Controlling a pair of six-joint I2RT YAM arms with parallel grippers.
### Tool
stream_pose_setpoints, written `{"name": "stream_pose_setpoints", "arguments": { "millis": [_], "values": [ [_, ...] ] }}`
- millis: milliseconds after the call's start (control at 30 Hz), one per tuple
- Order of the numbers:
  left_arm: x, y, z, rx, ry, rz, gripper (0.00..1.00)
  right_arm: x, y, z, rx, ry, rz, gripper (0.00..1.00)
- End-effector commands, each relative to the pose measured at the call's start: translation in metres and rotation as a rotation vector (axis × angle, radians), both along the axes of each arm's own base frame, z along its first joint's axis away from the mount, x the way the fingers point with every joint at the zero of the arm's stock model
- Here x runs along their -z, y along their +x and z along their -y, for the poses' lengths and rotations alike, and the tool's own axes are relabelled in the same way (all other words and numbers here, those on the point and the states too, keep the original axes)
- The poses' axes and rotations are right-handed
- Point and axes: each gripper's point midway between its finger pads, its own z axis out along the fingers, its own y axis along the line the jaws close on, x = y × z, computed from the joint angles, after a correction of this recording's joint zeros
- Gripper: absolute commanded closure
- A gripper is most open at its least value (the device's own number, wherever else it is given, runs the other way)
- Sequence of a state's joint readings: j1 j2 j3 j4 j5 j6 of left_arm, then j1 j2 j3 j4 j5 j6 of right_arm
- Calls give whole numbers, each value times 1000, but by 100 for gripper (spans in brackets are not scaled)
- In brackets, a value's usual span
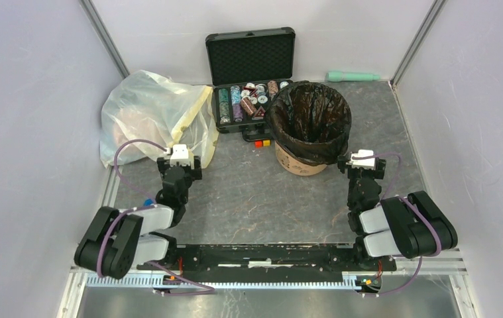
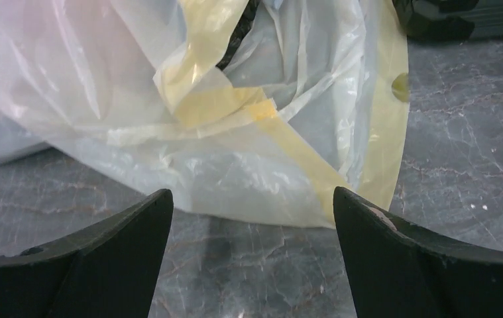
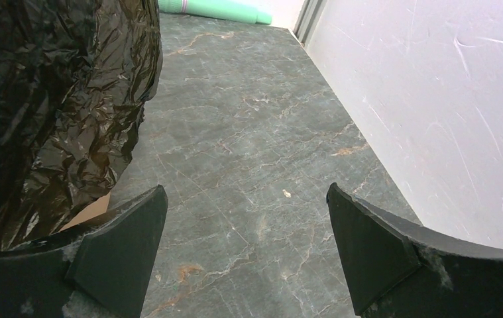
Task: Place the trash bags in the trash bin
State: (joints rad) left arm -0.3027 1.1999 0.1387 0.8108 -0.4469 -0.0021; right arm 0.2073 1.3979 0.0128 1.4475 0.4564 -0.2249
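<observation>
The round peach-orange plastic bucket (image 1: 299, 163) stands upright on the grey marbled table (image 1: 255, 192), right of centre. The 1 thin glossy black plastic bag (image 1: 309, 118) sits inside it as a liner, its wrinkled edge folded out over the rim and hanging down the outside, so only the bucket's lower band shows. The inside shows only wrinkled black plastic. Just behind it to the left, touching or nearly so, lies 1 open black hard case (image 1: 250, 56) with its lid upright, and rows of coloured chips (image 1: 243, 99) fill its tray. 2 small cubes (image 1: 262, 142), red and yellow, lie just in front of the case. 1 large translucent yellowish-white plastic bag (image 1: 149, 116) is slumped in the far left corner, and its contents cannot be made out. 1 mint-green cylinder (image 1: 353, 76) lies along the back wall. The left gripper (image 2: 252, 205) faces the translucent bag with its fingers spread wide and holding nothing. The right gripper (image 3: 247, 199) sits just beside the bucket's right flank, also spread wide and empty, with the black plastic close to its left finger (image 3: 126, 245).
</observation>
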Motion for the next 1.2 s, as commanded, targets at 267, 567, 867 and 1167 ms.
{"name": "stream_pose_setpoints", "arguments": {
  "millis": [267, 567, 867, 1167],
  "values": [
    [-24, 41, -20, -34, -20, 166, 2, 23, -35, 11, 19, -10, -48, 2],
    [-16, 53, -11, 54, -25, 108, 0, 23, -35, 11, 18, -11, -48, 2],
    [-15, 55, -17, 27, -39, 97, 0, 23, -35, 11, 19, -11, -48, 2],
    [-15, 56, -17, 30, -40, 95, 0, 23, -35, 11, 19, -11, -47, 2]
  ]
}}
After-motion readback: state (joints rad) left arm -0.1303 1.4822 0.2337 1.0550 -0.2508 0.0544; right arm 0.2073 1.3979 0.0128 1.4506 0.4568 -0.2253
